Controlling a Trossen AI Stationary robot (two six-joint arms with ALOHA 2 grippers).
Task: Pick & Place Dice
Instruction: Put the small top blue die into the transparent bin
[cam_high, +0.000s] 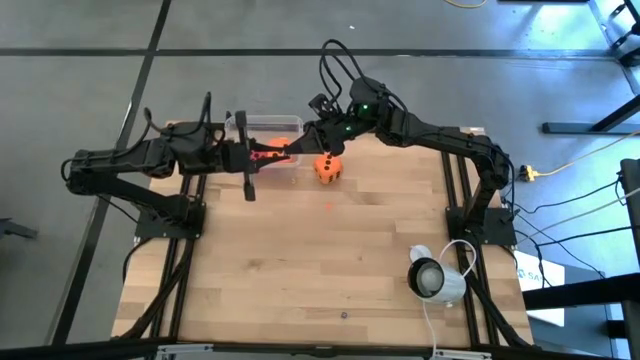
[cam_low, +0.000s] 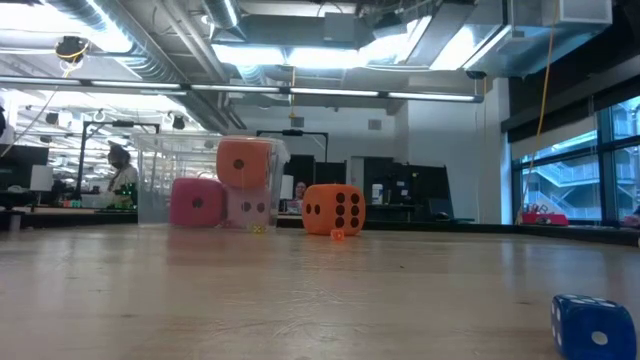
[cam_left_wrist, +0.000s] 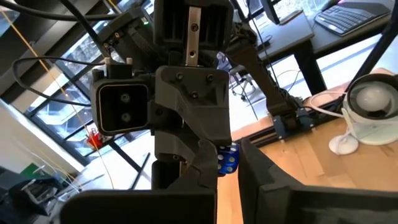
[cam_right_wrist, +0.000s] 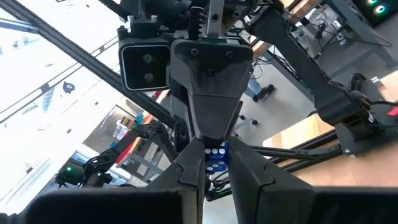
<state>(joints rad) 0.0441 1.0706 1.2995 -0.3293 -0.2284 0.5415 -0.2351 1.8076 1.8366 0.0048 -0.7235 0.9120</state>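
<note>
Left pincer (cam_high: 268, 153) is shut over the box (cam_low: 150, 180), facing the right pincer (cam_high: 300, 147), whose state I cannot tell. Orange die (cam_high: 329, 168) sits on the surface (cam_high: 330, 260) nearby. It is probably light; grip opposite flat faces.

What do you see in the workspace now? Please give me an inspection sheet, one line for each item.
Surface: wooden table, mostly bare.
Job's things: loose orange die on the table; in the clear container, stacked orange die on pale pink die, pink-red die beside.
Clutter: blue die close to the low camera; white camera on the table.
Grippers: left gripper shut, meeting right gripper by the container; blue cube between them, holder unclear.
Cables: white lead from the white camera; yellow plug beside the table.
Surroundings: person at a far desk.
</note>
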